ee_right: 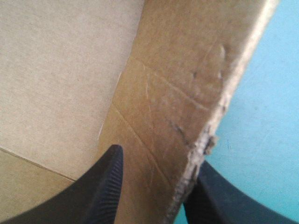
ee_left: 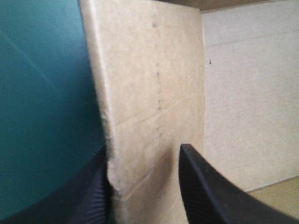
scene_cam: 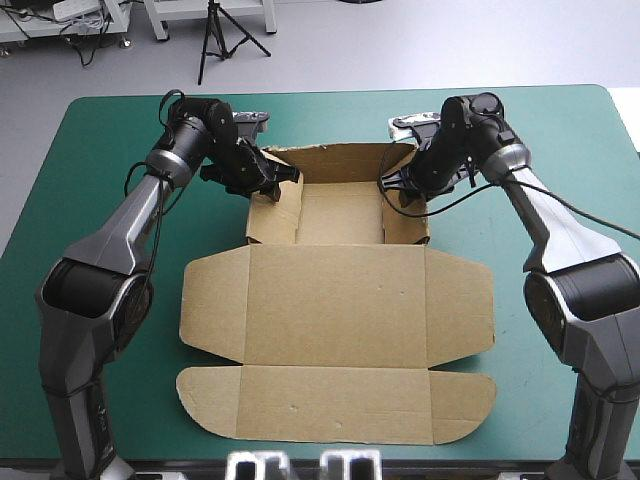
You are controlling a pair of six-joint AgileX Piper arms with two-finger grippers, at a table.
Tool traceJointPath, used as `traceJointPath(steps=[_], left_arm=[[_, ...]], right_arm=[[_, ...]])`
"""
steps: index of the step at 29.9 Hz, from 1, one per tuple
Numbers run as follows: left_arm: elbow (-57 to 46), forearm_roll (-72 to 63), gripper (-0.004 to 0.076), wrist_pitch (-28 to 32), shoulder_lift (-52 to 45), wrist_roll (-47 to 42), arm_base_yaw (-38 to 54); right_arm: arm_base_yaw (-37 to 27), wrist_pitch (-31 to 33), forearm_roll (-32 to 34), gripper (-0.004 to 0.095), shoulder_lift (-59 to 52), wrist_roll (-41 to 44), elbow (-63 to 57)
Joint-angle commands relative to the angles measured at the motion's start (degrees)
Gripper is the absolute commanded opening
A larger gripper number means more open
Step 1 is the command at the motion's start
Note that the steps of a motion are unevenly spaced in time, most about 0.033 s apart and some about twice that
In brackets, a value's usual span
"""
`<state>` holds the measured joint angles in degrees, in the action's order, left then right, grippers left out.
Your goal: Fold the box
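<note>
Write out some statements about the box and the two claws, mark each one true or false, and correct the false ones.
1. The left claw is shut on the box, gripping its raised left wall. True.
2. The right claw hangs open above the table, clear of the box. False: it is shut on the right wall, with one finger on each face of the board.
3. The lid lies flat on the teal-green cover, on the near side of the tray. True.
4. The box is one flat sheet with no wall raised. False: at its far part, walls stand up around a tray floor.
</note>
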<state>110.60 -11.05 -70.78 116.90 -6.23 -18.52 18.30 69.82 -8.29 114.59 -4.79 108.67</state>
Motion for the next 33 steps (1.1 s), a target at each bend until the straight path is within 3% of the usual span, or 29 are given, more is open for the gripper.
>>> traceJointPath(steps=[1, 7, 19, 22, 27, 33], left_arm=[[1.9, -1.5, 0.0376, -3.6, -3.4, -1.0, -0.5], [1.9, -0.8, 0.0375, -3.6, -6.2, -1.8, -0.5], [1.9, 1.0, 0.0364, -3.6, -21.2, -1.8, -0.5], [1.3, -1.7, 0.0281, -3.6, -26.0, -0.9, -0.5], [-4.4, -1.5, -0.0008, -3.6, -35.2, 4.6, -0.7], [-18.6, 4.6, -0.0006, -3.6, -47.3, 5.4, -0.7]], right_arm=[[-0.1, 1.8, -0.4, 0.038, -3.2, 0.0, 5.0], [-0.1, 2.1, 0.4, 0.038, -4.3, 1.0, 8.7], [-0.1, 2.1, 1.8, 0.038, -8.1, 1.2, 9.0], [-0.1, 2.1, 1.7, 0.0379, -8.0, 2.7, 9.0], [-0.1, 2.1, 1.7, 0.0379, -6.6, 2.7, 9.0], [-0.1, 2.1, 1.8, 0.0379, -3.5, 2.8, 9.0]])
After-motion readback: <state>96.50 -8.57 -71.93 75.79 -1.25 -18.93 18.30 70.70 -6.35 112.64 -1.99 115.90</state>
